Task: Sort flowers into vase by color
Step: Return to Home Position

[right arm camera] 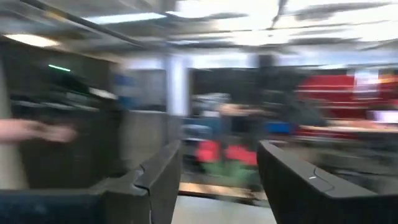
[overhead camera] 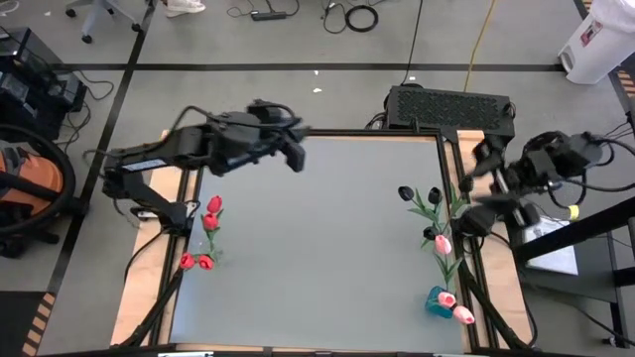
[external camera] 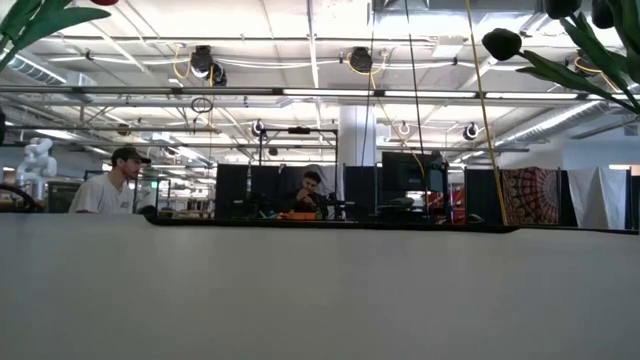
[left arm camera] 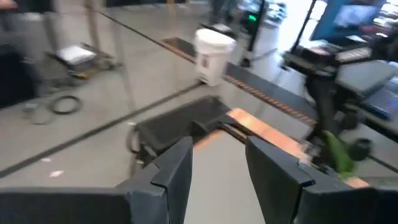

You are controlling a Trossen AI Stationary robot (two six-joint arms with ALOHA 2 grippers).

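Note:
Red tulips [overhead camera: 210,214] stand by the table's left edge, with more red heads [overhead camera: 195,262] nearer the front; they also show as red tulips [right arm camera: 227,155] across the table. Black tulips [overhead camera: 407,193] on green stems stand by the right edge, with pink tulips [overhead camera: 444,243] nearer the front. A blue vase [overhead camera: 437,300] at the front right has pink heads beside it. My left gripper [overhead camera: 296,156] [left arm camera: 219,144] hangs open above the table's far left part, holding nothing. My right gripper [overhead camera: 476,216] [right arm camera: 217,149] is open by the right edge, near the black tulips, and also holds nothing.
A black box [overhead camera: 451,104] sits just beyond the far edge. A white bucket [overhead camera: 595,40] stands on the floor at the far right. The grey top has a wooden border [overhead camera: 139,288]. People [external camera: 110,185] sit in the room beyond the table.

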